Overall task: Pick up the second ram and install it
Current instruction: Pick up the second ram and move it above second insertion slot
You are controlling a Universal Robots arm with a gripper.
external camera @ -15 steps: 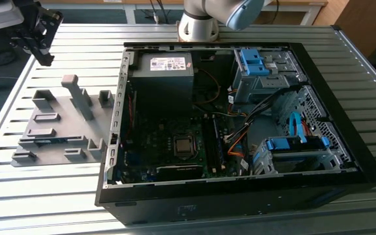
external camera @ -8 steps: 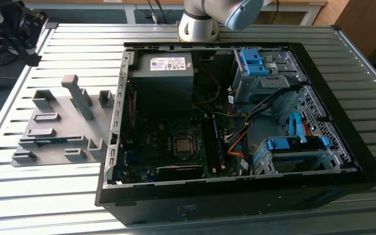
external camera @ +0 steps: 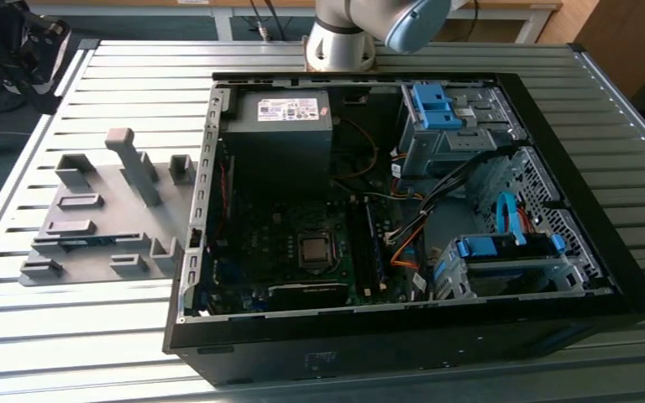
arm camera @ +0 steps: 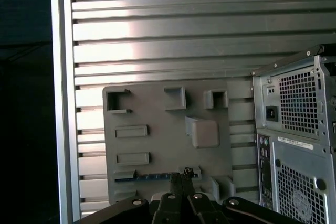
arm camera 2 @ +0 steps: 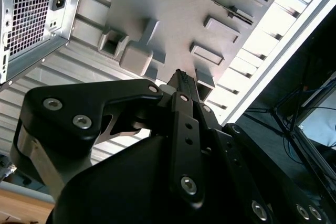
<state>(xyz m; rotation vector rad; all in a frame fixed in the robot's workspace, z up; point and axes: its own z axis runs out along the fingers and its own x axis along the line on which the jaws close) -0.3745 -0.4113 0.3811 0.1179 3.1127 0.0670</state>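
Set on table (external camera: 76, 336): fixture plate (external camera: 110, 201) at exterior view's left, computer case (external camera: 412, 344) just beside, rightward; second ram (external camera: 81, 242) lying in plate's near slot.

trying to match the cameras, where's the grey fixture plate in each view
exterior view: grey fixture plate on the slatted table, at the exterior view's left of the computer case.
second wrist view: plate past the hand, beside the case's rear.
first wrist view: plate past the hand, beside the case's rear.
shared landmark: the computer case.

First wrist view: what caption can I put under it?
Gripper high over the ram resting in its grey fixture, computer case alongside.
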